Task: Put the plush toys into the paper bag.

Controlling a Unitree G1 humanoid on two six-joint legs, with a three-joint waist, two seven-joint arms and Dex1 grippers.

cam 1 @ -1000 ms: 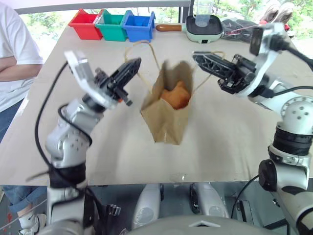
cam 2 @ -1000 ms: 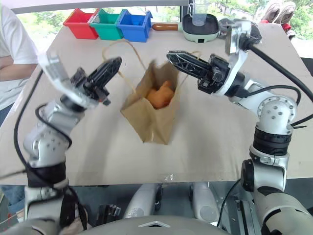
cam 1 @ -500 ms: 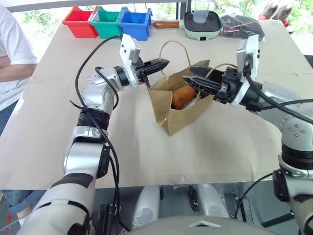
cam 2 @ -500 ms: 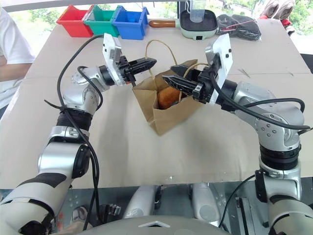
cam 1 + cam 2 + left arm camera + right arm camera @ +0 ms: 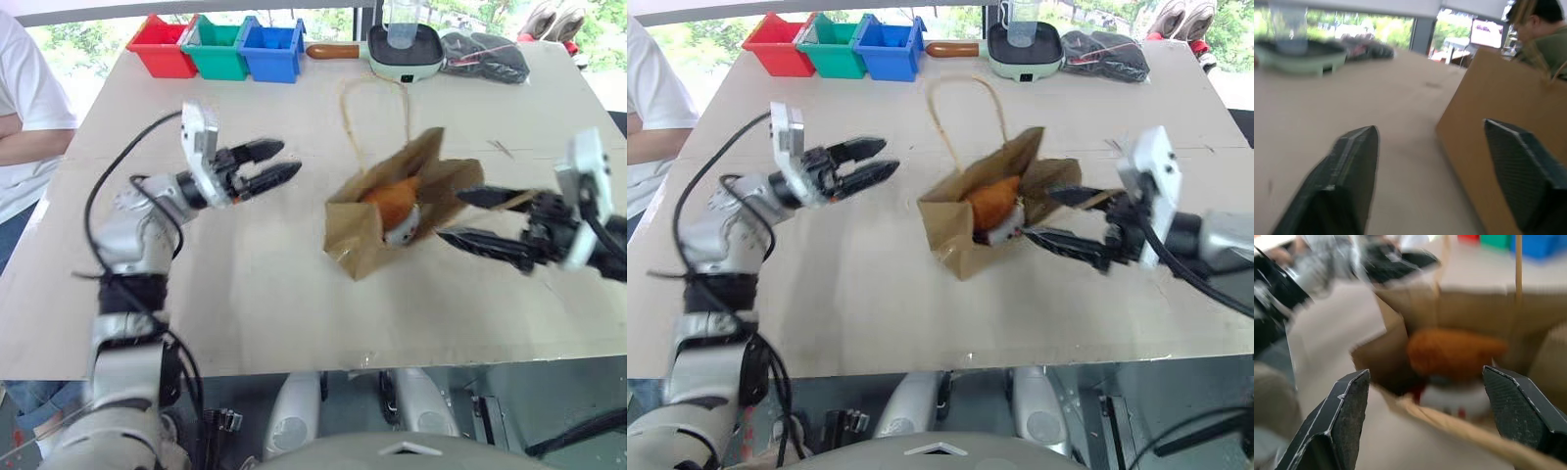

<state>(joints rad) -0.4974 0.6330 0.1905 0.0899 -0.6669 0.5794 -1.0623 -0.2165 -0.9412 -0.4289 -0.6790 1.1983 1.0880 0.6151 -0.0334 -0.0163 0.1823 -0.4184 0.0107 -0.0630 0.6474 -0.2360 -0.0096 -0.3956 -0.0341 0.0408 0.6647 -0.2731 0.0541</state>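
The brown paper bag point(image 5: 358, 230) stands tilted on the table's middle, its mouth turned toward my right gripper, one rope handle point(image 5: 374, 98) looping away behind it. Both plush toys sit inside. The orange-brown one point(image 5: 392, 201) is on top and the white one point(image 5: 405, 228) just under it, as the right wrist view also shows: orange toy point(image 5: 1454, 352), white toy point(image 5: 1454, 399). My left gripper point(image 5: 266, 166) hangs open to the left of the bag, apart from it. To the bag's right my right gripper point(image 5: 472, 217) is open and empty before the mouth.
Red point(image 5: 168, 47), green point(image 5: 221, 51) and blue point(image 5: 274, 51) bins line the far left edge. A green pan point(image 5: 409, 51) holding a clear cup and a black bundle point(image 5: 482, 54) sit at the back. A person in a white shirt point(image 5: 24, 108) stands left of the table.
Left gripper has opened and pulled left, away from the bag's handle. Right gripper has opened wider and drawn back right, out of the bag's mouth. The bag now leans over more.
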